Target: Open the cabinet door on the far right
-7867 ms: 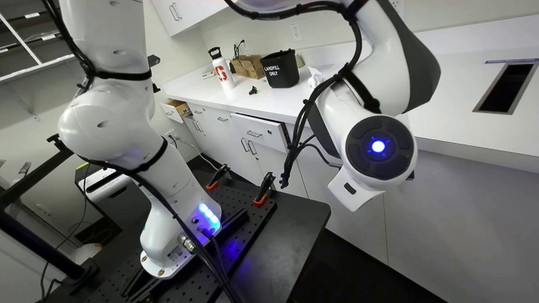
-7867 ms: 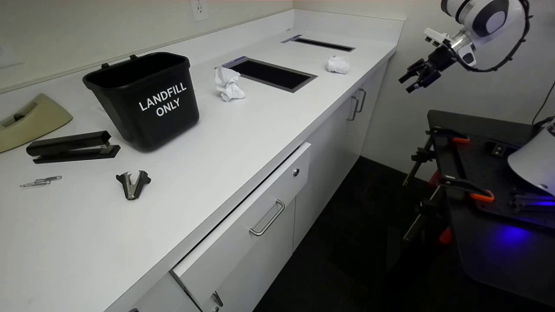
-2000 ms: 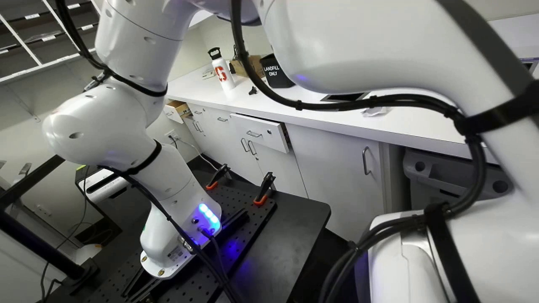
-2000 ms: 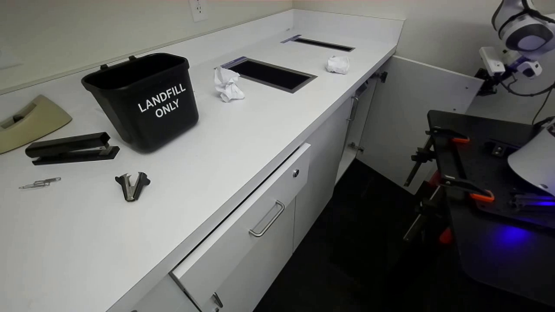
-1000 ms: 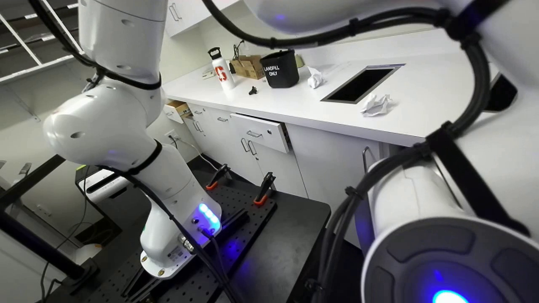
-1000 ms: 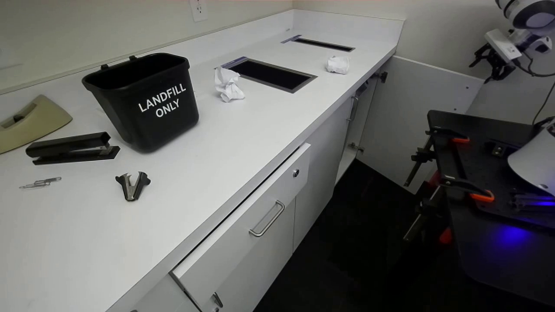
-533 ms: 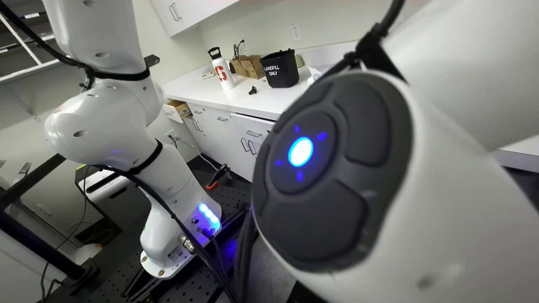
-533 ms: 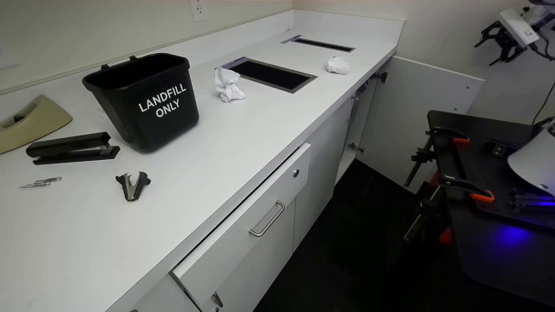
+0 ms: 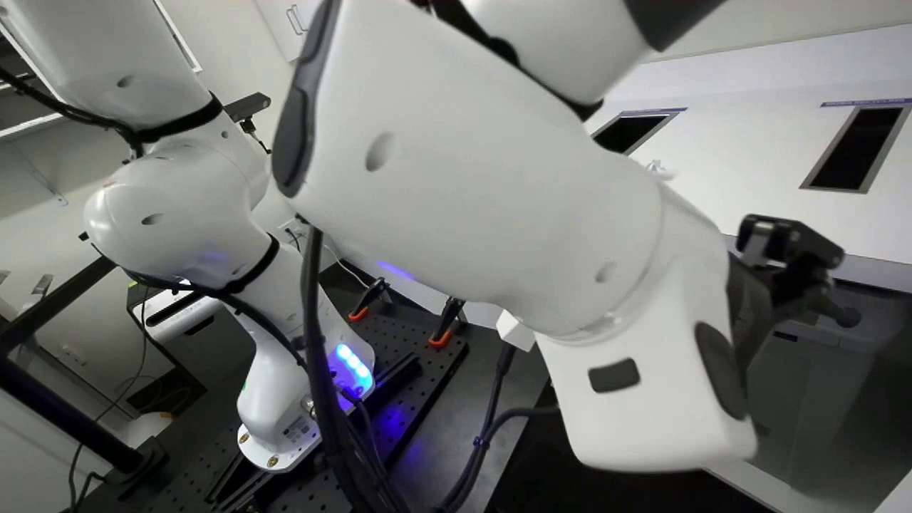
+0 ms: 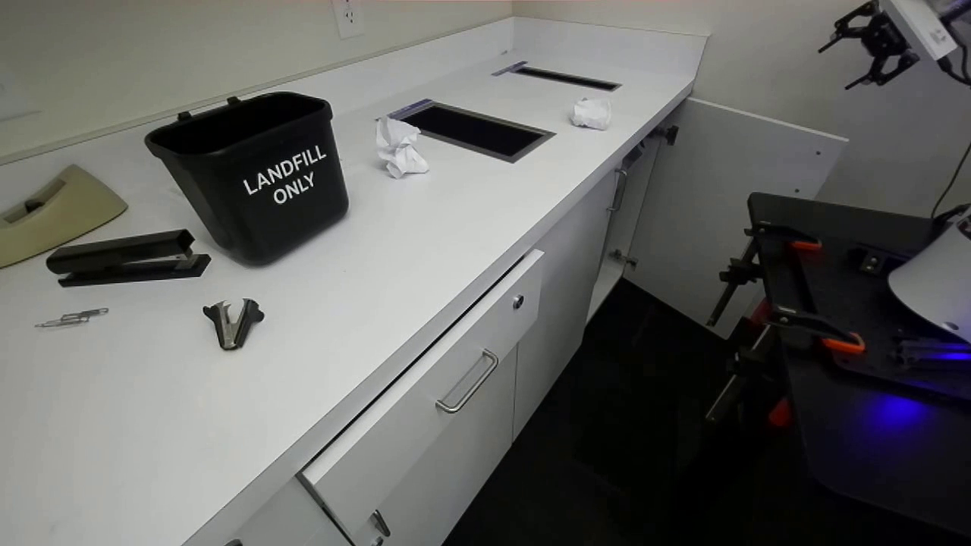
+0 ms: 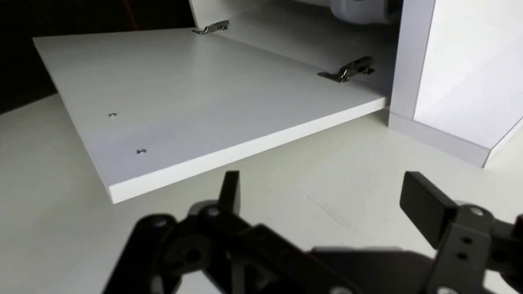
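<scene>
In an exterior view, left to right, you have the black bin (image 10: pixel 258 208) on the counter (image 10: pixel 364 303), the cabinet door (image 10: pixel 728 197) swung wide at the far end, then your gripper (image 10: pixel 835 68), up and right of it. In the wrist view the door lies beyond your spread fingers (image 11: pixel 428 209), toward the left, apart from them.

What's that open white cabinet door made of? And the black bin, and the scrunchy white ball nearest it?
White cabinet door: perhaps coated board, faintly shiny, with a thick, even edge.
Tapered black bin: probably plastic, satin, with a moulded-looking lip.
Crumpled white ball: likely paper, dull, sharply creased.
</scene>
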`<state>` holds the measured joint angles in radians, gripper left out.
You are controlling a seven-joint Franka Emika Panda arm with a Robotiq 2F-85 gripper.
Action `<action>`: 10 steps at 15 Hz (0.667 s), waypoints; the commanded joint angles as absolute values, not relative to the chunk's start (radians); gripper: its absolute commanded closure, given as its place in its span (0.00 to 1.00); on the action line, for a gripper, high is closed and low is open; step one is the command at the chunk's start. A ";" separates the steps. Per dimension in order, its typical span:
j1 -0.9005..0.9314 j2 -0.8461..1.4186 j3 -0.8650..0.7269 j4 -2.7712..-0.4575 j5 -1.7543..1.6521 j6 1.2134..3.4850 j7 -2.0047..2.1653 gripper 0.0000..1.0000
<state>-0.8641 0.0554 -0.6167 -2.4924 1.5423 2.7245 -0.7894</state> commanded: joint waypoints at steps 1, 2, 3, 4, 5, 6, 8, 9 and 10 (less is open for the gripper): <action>-0.831 -0.155 -0.590 -2.634 1.577 2.804 -0.922 0.00; -0.827 -0.185 -0.580 -2.656 1.587 2.814 -0.951 0.00; -0.824 -0.210 -0.569 -2.677 1.605 2.823 -0.984 0.00; -0.837 -0.102 -0.585 -2.606 1.574 2.775 -0.921 0.00; -0.832 -0.131 -0.578 -2.627 1.584 2.782 -0.943 0.00; -0.830 -0.150 -0.576 -2.641 1.586 2.783 -0.954 0.00; -0.829 -0.172 -0.576 -2.656 1.586 2.783 -0.959 0.00; -0.829 -0.176 -0.576 -2.659 1.586 2.783 -0.959 0.00; -0.829 -0.177 -0.576 -2.659 1.586 2.783 -0.959 0.00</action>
<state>-0.8291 -0.1769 -0.5764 -2.6587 1.5863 2.7833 -0.9591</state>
